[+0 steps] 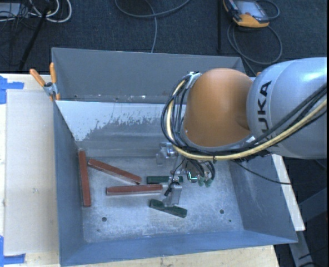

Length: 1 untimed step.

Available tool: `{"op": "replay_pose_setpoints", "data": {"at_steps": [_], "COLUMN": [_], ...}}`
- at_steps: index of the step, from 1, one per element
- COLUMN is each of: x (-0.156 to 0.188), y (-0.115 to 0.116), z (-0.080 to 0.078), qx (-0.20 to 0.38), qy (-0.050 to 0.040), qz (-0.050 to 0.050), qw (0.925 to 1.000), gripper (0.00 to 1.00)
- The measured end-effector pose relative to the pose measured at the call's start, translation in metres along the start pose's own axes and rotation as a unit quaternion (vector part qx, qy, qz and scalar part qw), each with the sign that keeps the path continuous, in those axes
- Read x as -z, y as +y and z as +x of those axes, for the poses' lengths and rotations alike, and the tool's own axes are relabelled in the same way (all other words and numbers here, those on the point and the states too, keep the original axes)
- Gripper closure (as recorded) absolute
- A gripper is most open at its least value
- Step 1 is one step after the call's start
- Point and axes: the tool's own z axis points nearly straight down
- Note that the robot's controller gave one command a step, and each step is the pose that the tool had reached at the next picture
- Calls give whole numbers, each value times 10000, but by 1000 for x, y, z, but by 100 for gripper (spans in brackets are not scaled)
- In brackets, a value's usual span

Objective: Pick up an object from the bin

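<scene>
Grey bin [125, 82]: walls slope, so loose things likely slide down to flat floor.
Arm [287, 110]: comes in from right, bent low, likely to bring claw close to floor.
Three brown sticks [134, 189]: lie flat, left of middle.
Dark green bar [168, 207]: flat on mid floor, toward near wall. Long way runs left to right, right end dips toward near wall.
Claw [173, 192]: just above green bar, beside one stick's right end. Open or closed: cannot tell.

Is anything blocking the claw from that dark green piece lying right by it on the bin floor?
Nothing visible does. The gripper hangs right above the dark green bar; a reddish-brown stick ends close beside it.
</scene>
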Motion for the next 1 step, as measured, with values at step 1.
{"op": "replay_pose_setpoints", "data": {"at_steps": [1], "x": [-139], "y": [-13], "z": [-68], "qx": [888], "qy": [-28], "qz": [1], "qw": [9960], "gripper": [0]}}
